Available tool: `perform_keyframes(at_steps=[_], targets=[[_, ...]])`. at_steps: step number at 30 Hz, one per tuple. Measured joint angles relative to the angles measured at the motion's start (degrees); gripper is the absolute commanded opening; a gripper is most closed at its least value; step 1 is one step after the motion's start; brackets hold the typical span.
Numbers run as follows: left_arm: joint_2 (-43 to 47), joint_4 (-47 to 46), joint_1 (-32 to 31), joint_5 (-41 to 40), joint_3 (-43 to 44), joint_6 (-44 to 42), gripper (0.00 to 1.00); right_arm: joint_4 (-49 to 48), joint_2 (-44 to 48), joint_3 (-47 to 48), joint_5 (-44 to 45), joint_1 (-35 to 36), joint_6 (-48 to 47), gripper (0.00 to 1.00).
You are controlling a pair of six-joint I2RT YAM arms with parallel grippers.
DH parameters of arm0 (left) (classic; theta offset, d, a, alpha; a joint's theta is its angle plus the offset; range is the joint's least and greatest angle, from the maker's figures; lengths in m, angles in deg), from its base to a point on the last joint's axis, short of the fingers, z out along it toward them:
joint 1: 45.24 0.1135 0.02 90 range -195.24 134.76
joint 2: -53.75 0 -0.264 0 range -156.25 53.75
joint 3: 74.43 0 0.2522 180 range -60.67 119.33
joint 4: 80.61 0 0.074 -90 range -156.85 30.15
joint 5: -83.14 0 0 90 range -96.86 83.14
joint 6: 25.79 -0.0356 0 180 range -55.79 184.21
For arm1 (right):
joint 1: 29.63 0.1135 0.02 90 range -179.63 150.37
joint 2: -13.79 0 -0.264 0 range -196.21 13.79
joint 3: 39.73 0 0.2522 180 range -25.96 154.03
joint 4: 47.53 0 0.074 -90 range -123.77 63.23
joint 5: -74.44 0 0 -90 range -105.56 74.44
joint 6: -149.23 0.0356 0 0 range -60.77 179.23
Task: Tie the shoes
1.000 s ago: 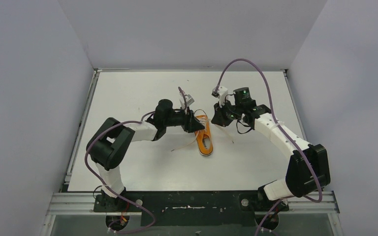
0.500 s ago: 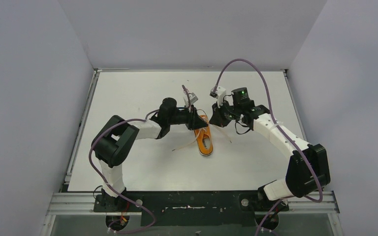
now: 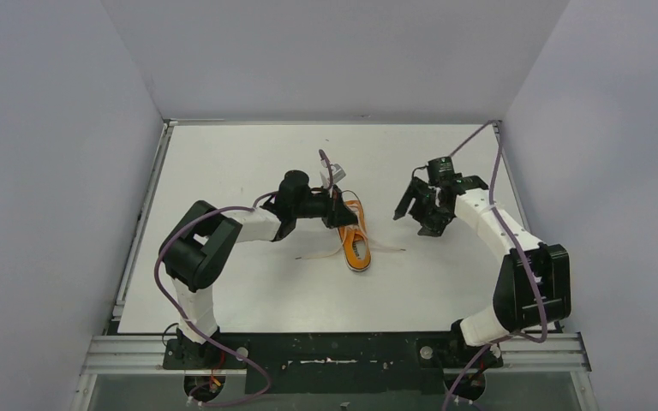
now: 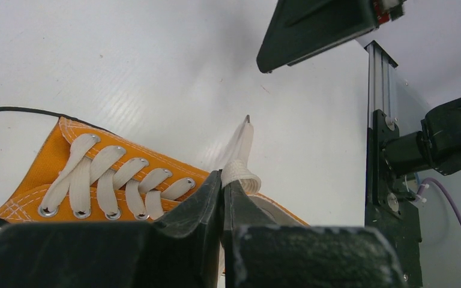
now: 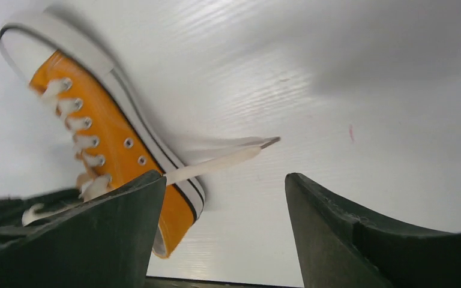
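Observation:
The orange shoe [image 3: 356, 242] lies mid-table with its white toe cap toward the back. My left gripper [image 3: 343, 215] is over its laced part and shut on a fold of white lace [image 4: 242, 174], whose tip [image 4: 244, 133] points away over the table. In the left wrist view the shoe [image 4: 120, 174] shows its eyelets left of my gripper [image 4: 223, 177]. My right gripper [image 3: 413, 213] hangs open to the right of the shoe, holding nothing. In the right wrist view the shoe [image 5: 111, 135] and a loose lace end [image 5: 225, 158] lie beyond the open gripper [image 5: 225, 180].
Another loose lace [image 3: 317, 255] trails left of the shoe on the white table [image 3: 248, 163]. Grey walls stand close on both sides and at the back. A metal rail [image 3: 334, 351] runs along the near edge by the arm bases.
My right gripper opened, dropped its lace and pulled back to the right of the shoe. My left gripper closed on the lace fold over the shoe.

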Motion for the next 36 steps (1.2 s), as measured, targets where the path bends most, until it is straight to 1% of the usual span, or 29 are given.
perform_keyframes(at_steps=[2, 4, 7, 10, 12, 15, 17, 18, 19, 20, 23, 25, 27, 31, 33, 36], targets=[[0.0, 0.2, 0.0, 0.0, 0.1, 0.0, 0.0, 0.8, -0.5, -2.6, 1.1, -3.0, 9.6, 0.75], [0.0, 0.3, 0.0, 0.0, 0.3, 0.0, 0.0, 1.0, -1.8, -4.3, 1.7, -3.6, 17.9, 0.76], [0.0, 0.9, 0.0, 0.2, 0.8, -0.1, 0.0, 1.6, -5.6, -4.6, 2.9, -0.5, 29.3, 0.74], [0.0, 1.0, 0.0, 0.2, 0.9, -0.2, 0.0, 0.9, -8.3, -4.7, 3.6, 2.5, 36.9, 0.72], [0.0, 1.2, 0.0, 0.3, 0.9, -0.2, 0.0, -0.1, -9.5, -5.4, 3.9, 3.9, 41.6, 0.68], [0.0, 1.3, 0.0, 0.5, 0.9, -0.2, 0.0, -1.3, -10.4, -6.9, 5.0, 4.5, 47.5, 0.55], [0.0, 1.4, 0.0, 0.6, 0.9, -0.2, 0.0, -2.2, -10.4, -8.4, 5.8, 4.9, 50.7, 0.4], [0.0, 1.4, 0.0, 0.7, 0.9, -0.2, 0.0, -2.6, -10.4, -9.2, 5.9, 5.0, 52.2, 0.31], [0.0, 1.4, 0.0, 0.9, 1.0, -0.2, 0.0, -2.5, -10.1, -9.7, 6.0, 5.1, 53.5, 0.13], [0.0, 1.4, 0.1, 1.0, 1.0, -0.2, 0.0, -3.0, -9.7, -10.2, 6.4, 5.2, 54.3, 0.0], [0.0, 1.4, 0.3, 1.2, 1.0, -0.2, 0.0, -5.2, -9.4, -11.2, 7.2, 4.6, 54.6, 0.0], [0.0, 1.4, 0.7, 1.0, 1.0, -0.1, 0.0, -7.9, -9.4, -11.2, 7.8, 3.4, 51.3, 0.0], [0.0, 1.1, 1.1, 0.7, 0.9, 0.5, 0.0, -12.3, -9.4, -9.9, 7.6, 1.7, 44.2, 0.0], [0.2, -2.2, 1.8, -0.9, -1.5, 2.8, 0.0, -24.0, -11.6, -0.9, 3.8, 0.0, 29.4, 0.0], [0.2, -4.1, 1.8, -2.1, -3.7, 4.4, 0.0, -29.6, -14.7, 4.8, 0.6, 0.3, 25.0, 0.0], [0.2, -6.8, 1.8, -4.2, -6.9, 6.5, 0.0, -37.0, -22.2, 14.5, -4.2, 1.9, 20.0, 0.0]])
